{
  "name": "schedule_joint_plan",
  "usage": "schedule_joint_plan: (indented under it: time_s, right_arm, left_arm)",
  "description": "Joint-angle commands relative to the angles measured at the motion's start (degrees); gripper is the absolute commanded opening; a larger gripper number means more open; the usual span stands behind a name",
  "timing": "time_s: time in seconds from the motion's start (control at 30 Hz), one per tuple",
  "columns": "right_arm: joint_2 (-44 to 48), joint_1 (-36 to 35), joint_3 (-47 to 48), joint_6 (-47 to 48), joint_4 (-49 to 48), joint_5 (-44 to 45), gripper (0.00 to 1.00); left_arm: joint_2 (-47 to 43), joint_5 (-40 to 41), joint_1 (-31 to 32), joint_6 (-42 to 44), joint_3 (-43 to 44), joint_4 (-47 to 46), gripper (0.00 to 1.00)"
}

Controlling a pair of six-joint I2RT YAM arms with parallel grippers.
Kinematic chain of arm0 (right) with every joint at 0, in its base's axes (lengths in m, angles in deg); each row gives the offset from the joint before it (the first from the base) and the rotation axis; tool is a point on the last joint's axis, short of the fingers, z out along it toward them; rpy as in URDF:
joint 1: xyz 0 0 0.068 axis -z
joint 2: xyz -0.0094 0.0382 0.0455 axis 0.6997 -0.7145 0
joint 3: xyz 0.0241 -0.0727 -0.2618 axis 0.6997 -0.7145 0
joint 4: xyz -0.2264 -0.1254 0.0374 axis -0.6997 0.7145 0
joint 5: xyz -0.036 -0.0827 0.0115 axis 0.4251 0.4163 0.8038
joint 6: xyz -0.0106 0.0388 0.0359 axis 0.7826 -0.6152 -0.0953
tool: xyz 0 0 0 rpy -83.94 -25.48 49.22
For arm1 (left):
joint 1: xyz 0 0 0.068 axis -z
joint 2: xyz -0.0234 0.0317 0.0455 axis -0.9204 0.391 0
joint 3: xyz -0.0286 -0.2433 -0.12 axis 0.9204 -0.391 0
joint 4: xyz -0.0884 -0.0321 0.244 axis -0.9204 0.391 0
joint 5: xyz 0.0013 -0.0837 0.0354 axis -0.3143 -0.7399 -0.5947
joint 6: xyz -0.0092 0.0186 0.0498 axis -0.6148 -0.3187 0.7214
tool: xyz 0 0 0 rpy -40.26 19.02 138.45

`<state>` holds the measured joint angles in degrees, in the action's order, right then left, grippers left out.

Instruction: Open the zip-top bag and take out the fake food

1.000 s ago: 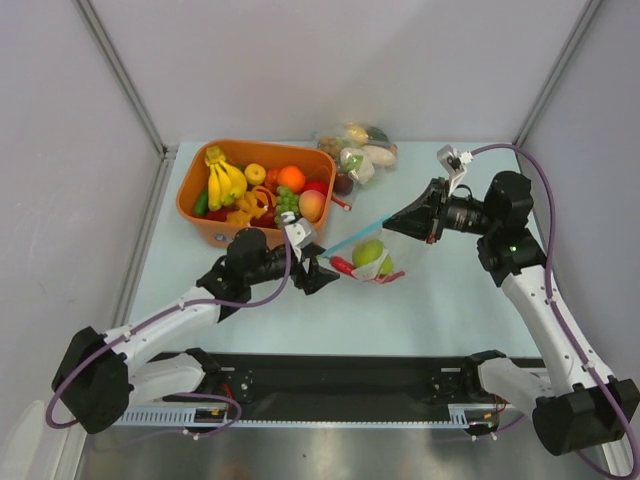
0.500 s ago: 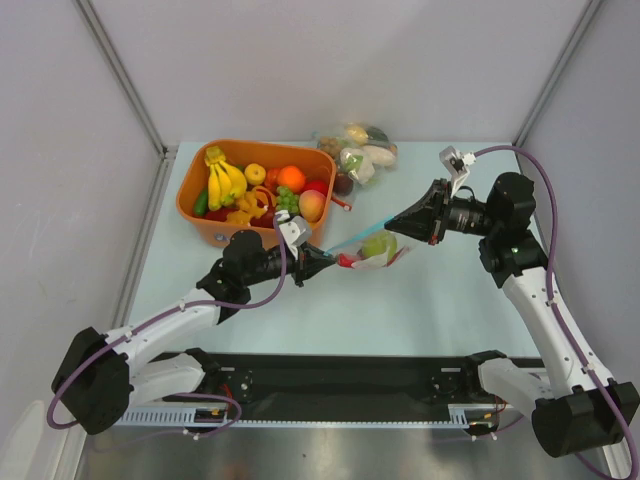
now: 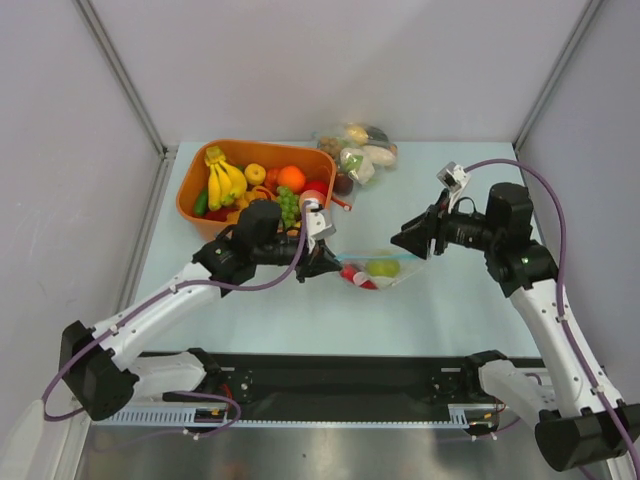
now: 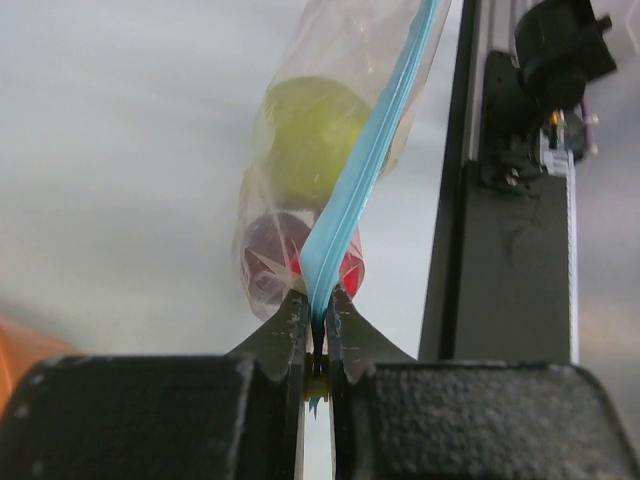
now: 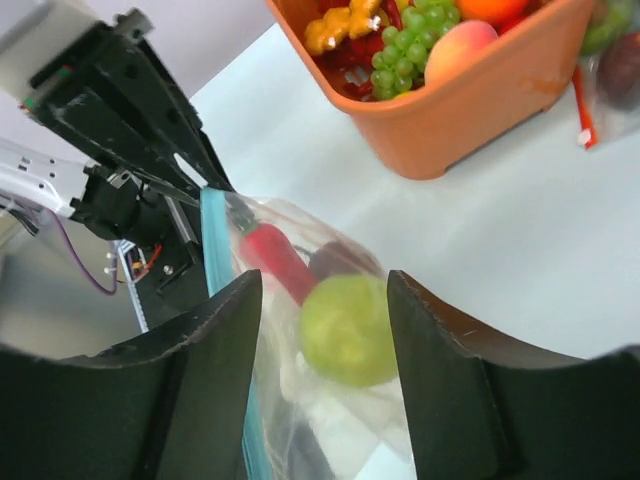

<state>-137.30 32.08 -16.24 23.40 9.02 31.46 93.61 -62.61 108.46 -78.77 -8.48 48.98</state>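
One clench, I note: left gripper [image 4: 316, 322] nips small clear plastic zip-top bag's [image 4: 345, 50] blue strip [image 4: 368, 165] centre-frame; right gripper [image 5: 322, 300] released.

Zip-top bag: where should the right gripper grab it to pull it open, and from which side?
Probably one lip of the blue zip strip at its free end, coming from the right along the strip. The left gripper pinches the far end, and the fake food bulges beside the strip, leaving it clear.

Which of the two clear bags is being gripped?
The small zip-top bag with the blue strip, pinched by the left end effector; the lumpy vegetable bag lies untouched behind.
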Motion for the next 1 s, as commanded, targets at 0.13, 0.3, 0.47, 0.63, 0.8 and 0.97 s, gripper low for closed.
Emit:
schedule_joint_plan:
  time_s: [0.13, 0.3, 0.47, 0.63, 0.8, 0.97]
  right_arm:
    - [1.28, -10.61, 3.69, 6.86, 3.48, 8.97, 0.67]
    - [-1.7, -16.76, 4.12, 8.79, 5.31, 9.93, 0.66]
    - [-4.07, -20.02, 1.85, 10.2, 6.2, 12.84, 0.65]
    - [-5.31, -23.89, -1.58, 8.62, 4.36, 15.3, 0.64]
    - [-6.01, -27.76, -4.84, 5.82, 1.81, 15.57, 0.64]
    - [-6.45, -30.48, -7.3, 5.1, 0.31, 18.56, 0.61]
  left_arm:
    - [7.96, 0.12, 3.79, 12.76, 12.14, 24.67, 0.0]
    - [10.86, 1.79, 5.28, 15.15, 15.31, 29.08, 0.0]
    - [11.04, 1.88, 6.16, 15.06, 15.57, 29.09, 0.0]
    - [11.57, 2.24, 6.43, 14.98, 15.57, 29.09, 0.0]
    - [12.1, 2.76, 6.43, 15.33, 15.75, 28.82, 0.0]
    - [11.31, 2.24, 6.43, 15.06, 15.49, 27.16, 0.0]
